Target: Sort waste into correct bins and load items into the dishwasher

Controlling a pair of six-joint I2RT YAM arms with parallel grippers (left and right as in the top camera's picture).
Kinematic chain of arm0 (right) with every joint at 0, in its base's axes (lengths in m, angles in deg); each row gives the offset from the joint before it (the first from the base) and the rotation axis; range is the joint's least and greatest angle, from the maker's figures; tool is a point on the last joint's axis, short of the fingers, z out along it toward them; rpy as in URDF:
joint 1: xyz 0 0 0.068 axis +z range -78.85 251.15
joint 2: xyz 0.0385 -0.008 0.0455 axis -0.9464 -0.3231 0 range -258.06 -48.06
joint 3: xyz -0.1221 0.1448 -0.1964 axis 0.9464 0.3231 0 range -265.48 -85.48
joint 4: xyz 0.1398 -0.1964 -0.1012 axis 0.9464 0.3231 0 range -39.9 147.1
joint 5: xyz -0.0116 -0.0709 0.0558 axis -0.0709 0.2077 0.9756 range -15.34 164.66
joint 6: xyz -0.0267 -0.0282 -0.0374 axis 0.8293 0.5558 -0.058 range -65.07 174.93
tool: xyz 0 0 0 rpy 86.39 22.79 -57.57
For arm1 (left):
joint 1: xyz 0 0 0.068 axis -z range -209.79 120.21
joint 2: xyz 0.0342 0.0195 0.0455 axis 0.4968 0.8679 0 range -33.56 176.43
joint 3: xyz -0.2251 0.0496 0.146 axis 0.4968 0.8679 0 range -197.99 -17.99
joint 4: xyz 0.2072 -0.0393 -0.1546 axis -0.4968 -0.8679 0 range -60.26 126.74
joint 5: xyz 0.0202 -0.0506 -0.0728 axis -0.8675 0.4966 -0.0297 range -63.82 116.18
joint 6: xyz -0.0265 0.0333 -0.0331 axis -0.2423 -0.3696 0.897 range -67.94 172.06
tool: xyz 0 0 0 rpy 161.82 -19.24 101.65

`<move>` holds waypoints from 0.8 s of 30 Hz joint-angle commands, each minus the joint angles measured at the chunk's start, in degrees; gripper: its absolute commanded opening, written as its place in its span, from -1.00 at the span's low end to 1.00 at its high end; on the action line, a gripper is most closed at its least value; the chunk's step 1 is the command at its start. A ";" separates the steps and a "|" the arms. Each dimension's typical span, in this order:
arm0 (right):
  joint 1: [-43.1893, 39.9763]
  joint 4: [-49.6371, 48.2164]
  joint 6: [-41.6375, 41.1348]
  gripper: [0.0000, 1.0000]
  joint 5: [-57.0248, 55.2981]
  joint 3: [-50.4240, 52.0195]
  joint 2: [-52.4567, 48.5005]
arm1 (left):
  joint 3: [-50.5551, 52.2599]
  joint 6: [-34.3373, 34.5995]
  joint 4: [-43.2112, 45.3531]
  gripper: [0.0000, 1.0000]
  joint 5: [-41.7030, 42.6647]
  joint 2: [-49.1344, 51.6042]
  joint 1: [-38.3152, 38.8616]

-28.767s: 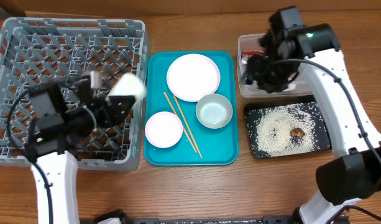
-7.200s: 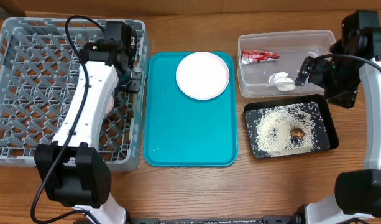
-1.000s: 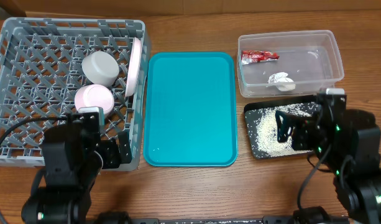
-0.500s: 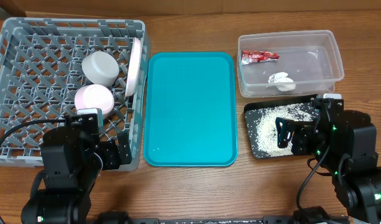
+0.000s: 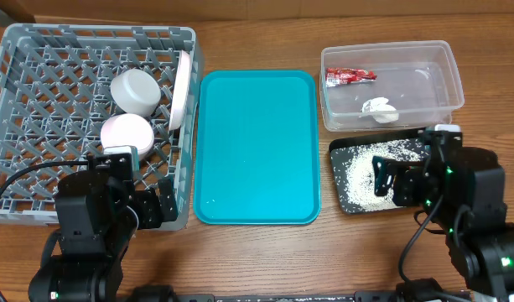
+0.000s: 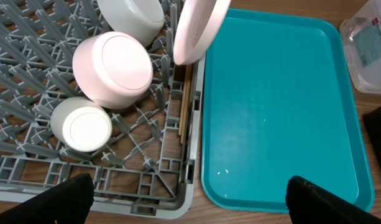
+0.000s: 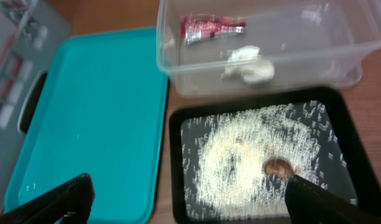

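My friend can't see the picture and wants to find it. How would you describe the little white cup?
Look in the large square grey plastic dish rack left of the teal serving tray. Near its lower edge in the left wrist view, beside the round pinkish-white bowl, sits the small white cup. It is the smallest round dish and plain white, not pink.

two bowls (image 6: 112, 68) (image 6: 133, 14), one plate (image 6: 199, 28) — one cup (image 6: 86, 126)

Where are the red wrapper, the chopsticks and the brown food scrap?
red wrapper (image 5: 350, 75), overhead view, its middle.
chopsticks (image 6: 185, 102), left wrist view, mid-length.
brown food scrap (image 7: 277, 167), right wrist view, its centre.
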State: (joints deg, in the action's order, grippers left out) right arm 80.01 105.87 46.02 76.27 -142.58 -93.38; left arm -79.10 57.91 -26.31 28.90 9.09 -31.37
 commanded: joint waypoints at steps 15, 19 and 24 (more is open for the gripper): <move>-2.95 -50.16 0.39 1.00 -1.57 41.33 33.90 | 0.66 0.59 -0.11 1.00 -0.20 0.09 0.22; -2.95 -60.30 0.39 1.00 -1.55 48.78 36.85 | 0.66 0.57 -0.11 1.00 -0.20 0.09 0.22; -2.97 -61.51 0.57 1.00 -1.57 52.74 39.82 | 0.66 0.59 -0.11 1.00 -0.20 0.09 0.22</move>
State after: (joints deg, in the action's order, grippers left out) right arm 77.19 45.04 46.18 75.26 -91.53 -55.61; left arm -78.61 57.93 -26.44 28.90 9.24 -31.35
